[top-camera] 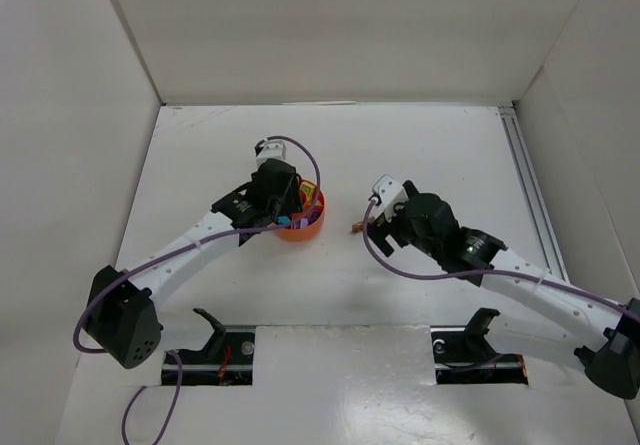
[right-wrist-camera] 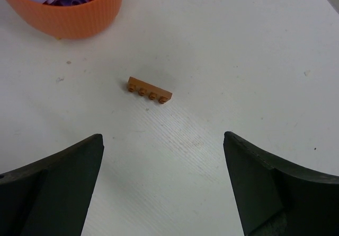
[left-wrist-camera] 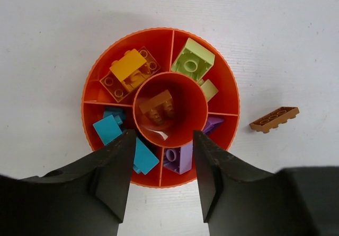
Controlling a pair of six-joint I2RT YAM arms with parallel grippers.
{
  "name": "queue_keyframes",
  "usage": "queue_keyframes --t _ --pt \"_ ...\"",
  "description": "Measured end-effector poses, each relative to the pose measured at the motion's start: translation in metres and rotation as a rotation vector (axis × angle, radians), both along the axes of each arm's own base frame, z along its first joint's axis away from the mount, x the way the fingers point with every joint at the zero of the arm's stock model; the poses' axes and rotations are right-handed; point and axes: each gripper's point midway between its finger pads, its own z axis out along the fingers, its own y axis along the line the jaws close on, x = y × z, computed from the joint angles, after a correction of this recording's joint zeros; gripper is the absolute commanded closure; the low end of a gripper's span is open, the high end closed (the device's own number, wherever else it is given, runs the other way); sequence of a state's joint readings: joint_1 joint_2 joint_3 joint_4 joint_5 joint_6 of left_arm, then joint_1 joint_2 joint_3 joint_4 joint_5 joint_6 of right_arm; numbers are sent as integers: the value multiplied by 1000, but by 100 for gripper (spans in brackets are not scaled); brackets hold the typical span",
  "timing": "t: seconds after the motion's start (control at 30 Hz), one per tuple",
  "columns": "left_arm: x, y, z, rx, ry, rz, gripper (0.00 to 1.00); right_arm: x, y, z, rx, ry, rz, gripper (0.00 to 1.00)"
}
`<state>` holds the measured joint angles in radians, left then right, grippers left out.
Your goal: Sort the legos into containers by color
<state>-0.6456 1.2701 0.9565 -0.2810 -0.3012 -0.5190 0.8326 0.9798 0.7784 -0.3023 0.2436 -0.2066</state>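
The round orange dish (left-wrist-camera: pixel 160 30) holds sorted legos: an orange-yellow brick (left-wrist-camera: pixel 128 64) lying on a brown one, pale green (left-wrist-camera: pixel 193 61), teal (left-wrist-camera: pixel 107 129), purple (left-wrist-camera: pixel 180 156), and a brown brick (left-wrist-camera: pixel 158 106) in the central hub. My left gripper (left-wrist-camera: pixel 163 140) hovers over the dish's near side, open, with nothing between its fingers. One flat brown lego (right-wrist-camera: pixel 150 89) lies on the table right of the dish (top-camera: pixel 305 227). Just short of that brick my right gripper (right-wrist-camera: pixel 163 137) stands wide open and empty. From above, the left gripper (top-camera: pixel 285 200) covers part of the dish.
White walls enclose the table on the left, far and right sides. A metal rail (top-camera: pixel 530 195) runs along the right edge. The dish's wall (right-wrist-camera: pixel 69 13) shows at the top left of the right wrist view.
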Motion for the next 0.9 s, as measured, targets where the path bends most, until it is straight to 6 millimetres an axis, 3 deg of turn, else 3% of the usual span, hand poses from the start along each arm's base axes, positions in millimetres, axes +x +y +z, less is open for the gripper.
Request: queue_keyframes --t 0.03,0.1,0.13,0.17,0.27,0.4,0.5,0.6,0.77,0.9 --pt "0 -1 0 -2 0 -5 50 0 2 -4 -19 4 21 2" --pt "-2 -1 3 -7 -3 -16 28 1 6 -14 -67 15 60 2" --pt "-3 -2 7 -15 -9 -22 11 2 7 -20 -93 20 75 2" --pt "-5 -1 11 -23 -18 -27 0 3 8 -27 -121 32 96 2" --pt "-10 -1 32 -71 -63 -40 0 12 10 -51 -196 78 147 2" --pt "-24 5 84 -182 -195 -54 0 36 6 -88 -270 162 195 7" --pt "-36 14 108 -244 -276 -55 0 57 1 -112 -292 231 232 8" --pt "-42 19 104 -249 -283 -54 0 72 -4 -131 -303 282 265 12" --pt "-39 17 82 -213 -230 -52 0 82 11 -143 -304 315 363 12" --pt "-35 15 68 -182 -195 -44 0 85 22 -147 -304 322 412 24"
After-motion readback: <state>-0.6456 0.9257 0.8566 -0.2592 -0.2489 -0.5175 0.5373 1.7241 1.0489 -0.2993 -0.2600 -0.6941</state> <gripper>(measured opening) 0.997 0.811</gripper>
